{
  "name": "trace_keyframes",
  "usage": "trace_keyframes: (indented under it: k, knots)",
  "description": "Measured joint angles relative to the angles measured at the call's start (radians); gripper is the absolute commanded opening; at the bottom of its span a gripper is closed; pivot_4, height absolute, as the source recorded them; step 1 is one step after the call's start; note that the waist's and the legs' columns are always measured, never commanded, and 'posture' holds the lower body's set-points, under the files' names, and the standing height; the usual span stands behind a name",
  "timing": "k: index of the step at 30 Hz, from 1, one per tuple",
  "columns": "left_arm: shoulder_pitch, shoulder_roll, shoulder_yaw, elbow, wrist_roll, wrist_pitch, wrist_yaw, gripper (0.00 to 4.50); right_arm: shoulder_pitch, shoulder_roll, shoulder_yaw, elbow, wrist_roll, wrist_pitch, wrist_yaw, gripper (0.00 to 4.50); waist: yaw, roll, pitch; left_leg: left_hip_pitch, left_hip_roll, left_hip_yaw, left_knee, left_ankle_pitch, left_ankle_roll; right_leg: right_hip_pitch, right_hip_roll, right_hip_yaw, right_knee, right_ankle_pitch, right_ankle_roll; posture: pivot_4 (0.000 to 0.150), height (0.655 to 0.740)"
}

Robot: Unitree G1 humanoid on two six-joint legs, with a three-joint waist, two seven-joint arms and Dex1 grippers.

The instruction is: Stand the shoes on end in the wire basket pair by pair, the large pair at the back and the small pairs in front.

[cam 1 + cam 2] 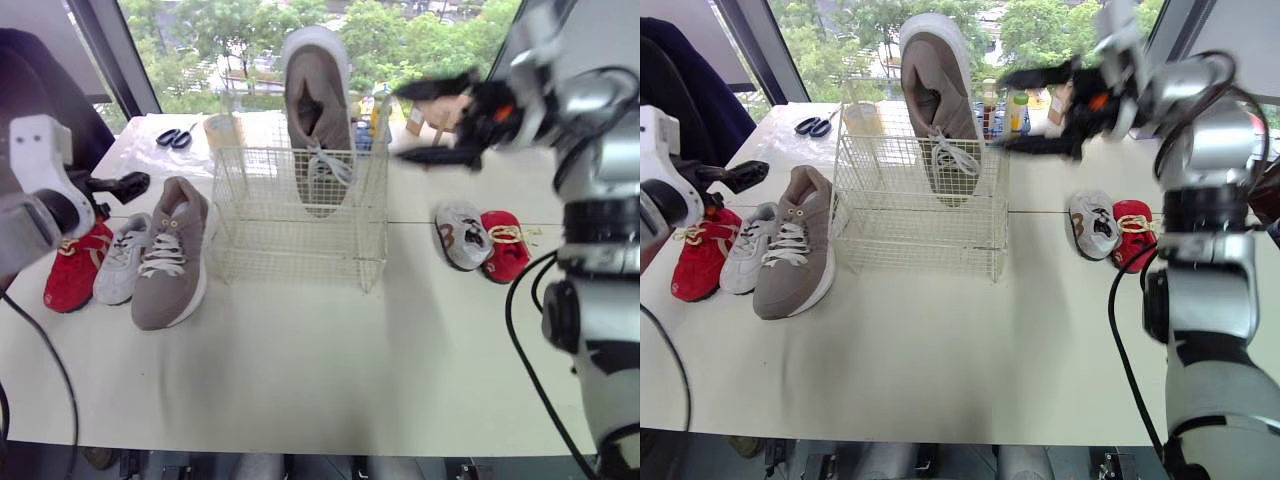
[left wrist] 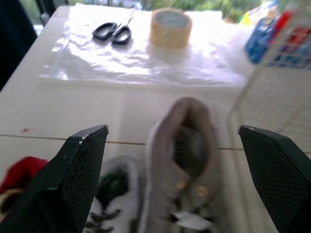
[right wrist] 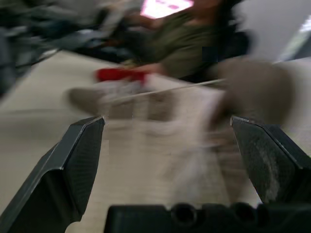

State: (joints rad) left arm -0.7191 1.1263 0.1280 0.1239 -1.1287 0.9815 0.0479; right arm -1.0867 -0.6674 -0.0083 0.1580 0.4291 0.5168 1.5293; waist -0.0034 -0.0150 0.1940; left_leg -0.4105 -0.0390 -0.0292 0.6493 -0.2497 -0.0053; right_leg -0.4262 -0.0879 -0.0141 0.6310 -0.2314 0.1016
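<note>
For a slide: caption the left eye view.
Large taupe sneaker stands on end in a white wire basket; open right gripper alongside.

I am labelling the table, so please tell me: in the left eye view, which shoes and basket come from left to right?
left red shoe, left grey shoe, lying brown shoe, wire basket with the upright brown shoe inside, right grey shoe, right red shoe.

Table (image 1: 300, 350) with basket (image 1: 300, 240); shoes (image 1: 170, 255); scissors (image 1: 177, 137)

Left hand (image 2: 172, 130) low at left side, fingers spread wide. Right hand (image 1: 428, 122) raised, arm bent inward, fingers wide apart.
</note>
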Motion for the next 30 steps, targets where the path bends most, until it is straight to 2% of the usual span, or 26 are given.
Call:
trace_keyframes:
  k: [3,5,12,15,19,22,30]
  knots:
    - [-0.201,-0.037,-0.170,0.203,0.214,0.004,-0.169,4.43,0.089,-0.002,0.022,-0.237,0.066,0.113,-0.076,4.50,-0.006,-0.001,0.000,0.001,0.000,0.001,0.000,0.000,-0.001,-0.001,0.000,0.002,0.001,0.000,0.000,0.150,0.7400]
    - [-0.296,-0.076,-0.264,0.341,0.358,-0.035,-0.280,4.43,0.133,-0.004,0.035,-0.333,0.067,0.131,-0.132,4.50,-0.008,-0.001,-0.001,0.001,0.000,0.003,0.000,0.001,-0.001,-0.001,0.001,0.002,0.000,0.000,0.000,0.150,0.7400]
    - [-0.547,-0.248,-0.471,0.861,0.769,-0.207,-0.636,4.43,0.231,-0.012,0.033,-0.448,0.068,0.161,-0.302,4.50,-0.010,-0.002,0.000,0.000,0.001,0.005,0.000,0.000,0.000,-0.003,0.001,0.004,0.000,0.000,0.000,0.150,0.7400]
    - [-0.594,-0.316,-0.489,1.022,0.883,-0.280,-0.710,3.55,0.250,-0.003,0.031,-0.470,0.073,0.171,-0.368,4.50,-0.010,-0.003,0.000,0.000,0.001,0.005,0.001,0.000,0.000,-0.003,0.000,0.004,0.000,0.000,0.000,0.150,0.7400]
    - [-0.620,-0.380,-0.481,1.136,0.979,-0.358,-0.744,1.52,0.251,0.012,0.030,-0.487,0.091,0.174,-0.430,4.50,-0.009,-0.005,0.001,0.000,0.002,0.004,0.001,0.000,0.001,-0.003,0.000,0.004,0.001,0.000,0.000,0.150,0.7400]
    - [-0.627,-0.388,-0.453,1.167,1.031,-0.394,-0.747,0.09,0.255,0.012,0.031,-0.489,0.097,0.174,-0.459,4.50,-0.011,-0.005,0.001,0.000,0.002,0.004,0.001,0.000,0.001,-0.003,0.000,0.004,0.001,0.000,0.000,0.150,0.7400]
    - [-0.638,-0.383,-0.328,1.193,1.080,-0.400,-0.717,0.03,0.262,0.006,0.033,-0.496,0.118,0.177,-0.489,4.50,-0.010,-0.006,0.002,-0.001,0.003,0.004,0.002,0.000,0.001,-0.003,0.000,0.004,0.001,0.000,0.001,0.150,0.7400]
